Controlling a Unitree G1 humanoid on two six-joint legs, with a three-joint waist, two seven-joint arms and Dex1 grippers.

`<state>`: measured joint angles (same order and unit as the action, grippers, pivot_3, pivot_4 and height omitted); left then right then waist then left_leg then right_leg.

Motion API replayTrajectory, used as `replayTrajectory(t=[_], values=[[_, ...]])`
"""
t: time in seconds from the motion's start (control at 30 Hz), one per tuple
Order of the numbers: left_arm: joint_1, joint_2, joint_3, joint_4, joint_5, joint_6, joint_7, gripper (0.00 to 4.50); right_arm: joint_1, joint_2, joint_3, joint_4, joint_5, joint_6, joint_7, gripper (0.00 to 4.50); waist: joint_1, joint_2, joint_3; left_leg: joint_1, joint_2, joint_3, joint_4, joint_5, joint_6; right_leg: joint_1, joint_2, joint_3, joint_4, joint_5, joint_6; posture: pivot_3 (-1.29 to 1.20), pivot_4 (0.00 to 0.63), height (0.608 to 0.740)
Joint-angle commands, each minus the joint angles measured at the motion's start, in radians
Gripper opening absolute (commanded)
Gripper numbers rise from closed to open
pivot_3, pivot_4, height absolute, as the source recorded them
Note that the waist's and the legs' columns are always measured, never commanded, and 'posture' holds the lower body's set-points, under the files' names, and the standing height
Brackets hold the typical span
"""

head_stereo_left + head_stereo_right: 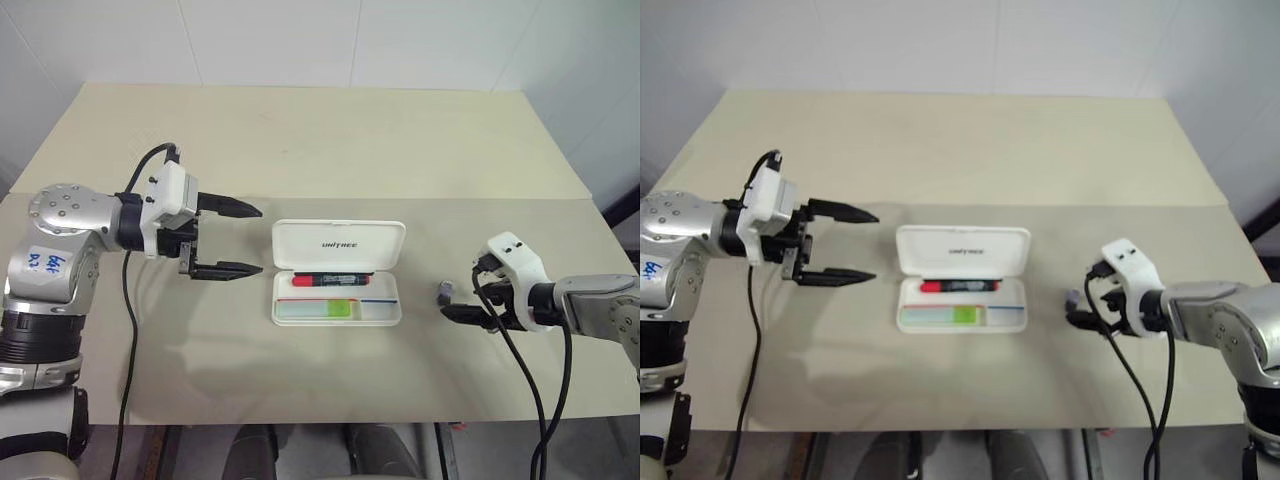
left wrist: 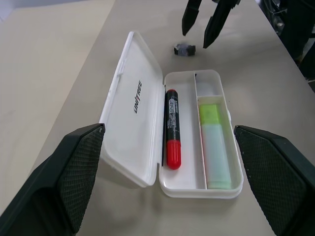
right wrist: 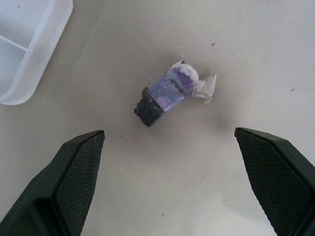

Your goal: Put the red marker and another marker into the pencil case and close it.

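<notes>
The white pencil case (image 1: 338, 243) lies open in the middle of the table, its lid laid back. The red marker (image 1: 326, 280) rests in the compartment next to the hinge. The pale green marker (image 1: 325, 310) lies in the front compartment. My left gripper (image 1: 258, 240) hovers just left of the case, pointing at it, open and empty. My right gripper (image 1: 452, 305) is to the right of the case, open and empty, pointing down at a small dark stub (image 3: 167, 93) on the table between its fingers (image 3: 74, 172).
The small dark stub (image 1: 445, 292), with torn pale wrapping, lies a short way right of the case. The beige table (image 1: 320, 140) runs back to a white wall. Cables hang from both wrists.
</notes>
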<state>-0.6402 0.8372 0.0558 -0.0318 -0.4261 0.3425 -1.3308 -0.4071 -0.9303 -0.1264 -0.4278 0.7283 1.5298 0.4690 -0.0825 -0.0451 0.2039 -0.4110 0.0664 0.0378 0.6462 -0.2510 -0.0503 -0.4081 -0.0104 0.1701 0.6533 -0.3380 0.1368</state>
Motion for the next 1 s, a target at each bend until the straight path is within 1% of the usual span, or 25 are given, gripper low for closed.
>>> replayTrajectory(t=[0.03,0.2,0.4,0.53,0.63,0.87,0.9,0.97,1.0], values=[[-0.004,-0.002,0.001,-0.017,-0.004,-0.022,0.008,4.47,-0.025,0.027,-0.024,-0.023,-0.008,0.034,-0.018,4.5,-0.001,0.0,0.0,0.0,0.0,0.0,0.0,0.0,0.0,0.0,0.0,0.0,0.0,0.0,0.0,0.0,0.15,0.74],[-0.004,-0.002,-0.004,-0.026,-0.007,-0.02,0.015,4.47,-0.059,0.136,-0.03,-0.01,-0.045,0.08,-0.087,4.5,-0.001,0.0,0.0,-0.001,0.0,0.0,-0.001,0.0,0.0,-0.001,0.0,0.0,0.0,0.0,0.0,0.0,0.15,0.74],[-0.003,0.004,-0.006,-0.032,-0.007,-0.021,0.019,4.47,-0.108,0.26,-0.018,0.026,-0.089,0.085,-0.188,4.5,-0.004,0.0,0.0,-0.001,0.0,0.0,0.0,0.0,0.0,-0.001,0.0,0.0,0.0,0.0,0.0,0.0,0.15,0.74],[0.003,0.006,-0.004,-0.047,-0.011,-0.017,0.026,4.47,-0.113,0.288,0.003,0.025,-0.106,0.085,-0.228,4.5,-0.005,-0.001,-0.001,-0.001,0.0,0.0,0.0,0.0,0.0,-0.001,0.0,0.0,0.001,0.0,0.0,0.0,0.15,0.74],[0.005,0.009,-0.003,-0.05,-0.008,-0.019,0.028,4.5,-0.106,0.262,0.021,0.018,-0.103,0.085,-0.225,3.91,-0.004,-0.001,-0.001,-0.001,0.0,0.0,0.001,0.0,0.0,-0.001,0.0,0.0,0.0,0.0,0.0,0.0,0.15,0.74],[-0.004,0.009,-0.004,-0.04,-0.002,-0.026,0.028,4.5,-0.112,0.175,0.056,0.013,-0.095,0.085,-0.166,1.55,-0.003,-0.001,-0.001,-0.001,0.0,0.0,-0.001,0.0,0.0,-0.002,0.0,0.0,0.0,0.0,0.0,0.0,0.15,0.74],[-0.007,0.008,-0.005,-0.039,-0.001,-0.028,0.029,4.5,-0.114,0.165,0.063,0.013,-0.095,0.085,-0.155,1.26,-0.003,-0.001,-0.001,-0.002,0.0,0.0,-0.002,0.0,0.0,-0.002,0.0,0.0,0.0,0.0,0.0,0.0,0.15,0.74],[-0.013,0.006,-0.009,-0.03,0.002,-0.034,0.027,4.5,-0.124,0.148,0.079,0.017,-0.099,0.078,-0.132,0.49,-0.003,-0.001,-0.001,-0.002,0.0,0.0,-0.002,0.0,0.0,-0.002,0.0,0.0,-0.001,0.0,0.0,0.0,0.15,0.74],[-0.015,0.005,-0.01,-0.028,0.003,-0.036,0.027,4.5,-0.126,0.137,0.09,0.017,-0.104,0.063,-0.121,0.38,-0.003,-0.001,-0.001,-0.002,0.0,0.0,-0.002,0.0,0.0,-0.002,0.0,0.0,-0.001,0.0,0.0,0.0,0.15,0.74]])
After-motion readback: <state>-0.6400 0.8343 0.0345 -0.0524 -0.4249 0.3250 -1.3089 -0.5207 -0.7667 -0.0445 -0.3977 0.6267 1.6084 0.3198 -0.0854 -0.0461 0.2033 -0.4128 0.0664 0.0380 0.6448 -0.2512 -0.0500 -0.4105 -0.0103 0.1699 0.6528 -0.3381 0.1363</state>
